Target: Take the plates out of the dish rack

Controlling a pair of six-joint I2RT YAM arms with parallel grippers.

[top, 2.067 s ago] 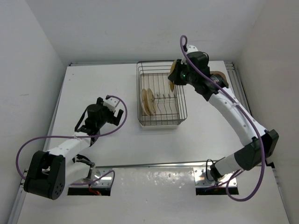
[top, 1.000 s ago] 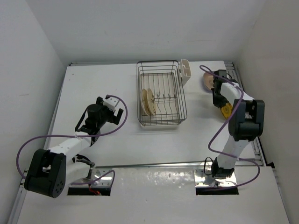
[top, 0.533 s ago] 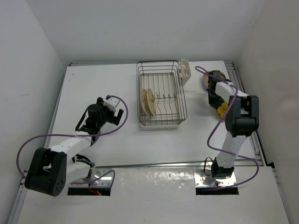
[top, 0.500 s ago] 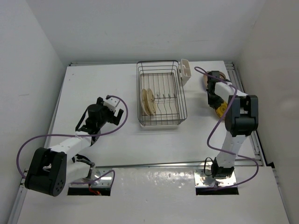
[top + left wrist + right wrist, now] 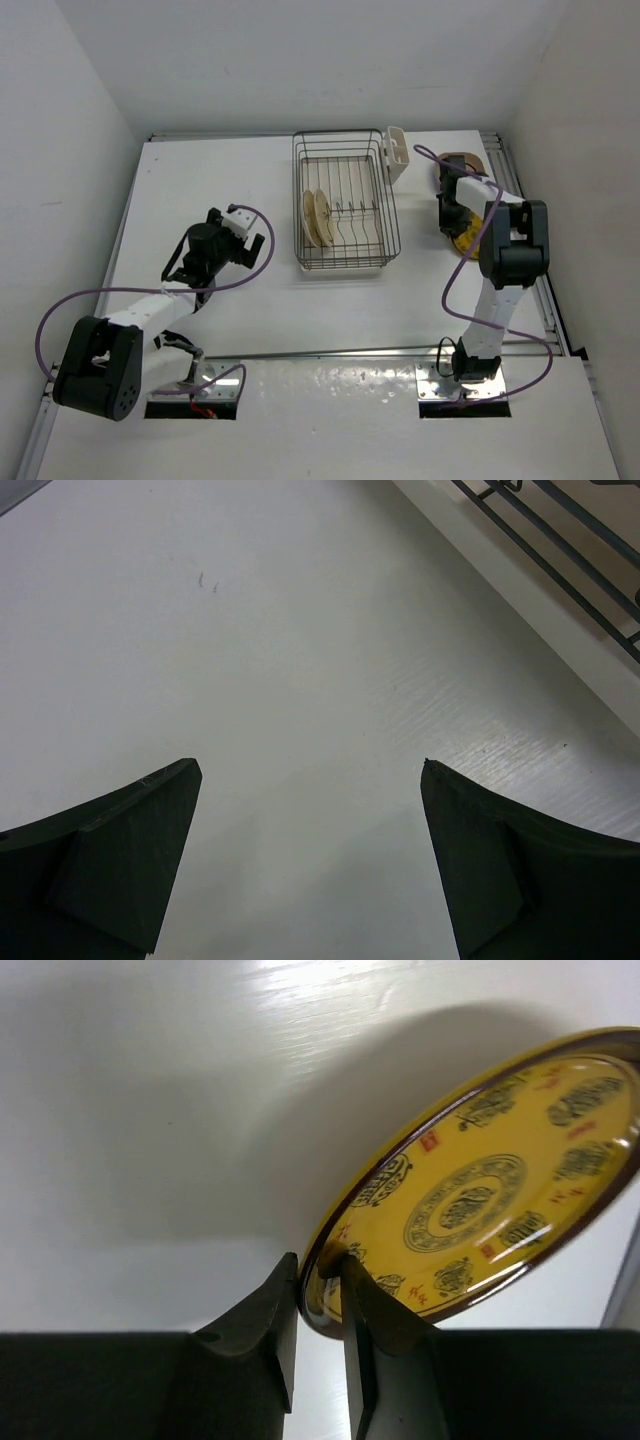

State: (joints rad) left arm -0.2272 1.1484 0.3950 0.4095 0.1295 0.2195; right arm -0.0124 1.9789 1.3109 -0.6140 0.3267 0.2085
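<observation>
Yellow-gold plate (image 5: 490,1200), ringed with dark medallions, is out of the rack and lies to the right of it, tilted above the white table (image 5: 200,180). Whether any part of it touches the table cannot be told. The right gripper (image 5: 318,1290) has its two fingers parting around the near rim of this plate, one on each face. Just beyond it, at the far right of the table, lies a brownish dish (image 5: 466,160), partly hidden by the arm. The dish rack (image 5: 383,225) stands at the middle of the far half of the table, with two cream plates (image 5: 317,217) upright on edge side by side against its left wall and the white cutlery cup (image 5: 396,153) clipped to its far right corner. The left gripper (image 5: 310,820) hangs over bare table well to the left of the rack, its jaws spread wide with nothing between them.
</observation>
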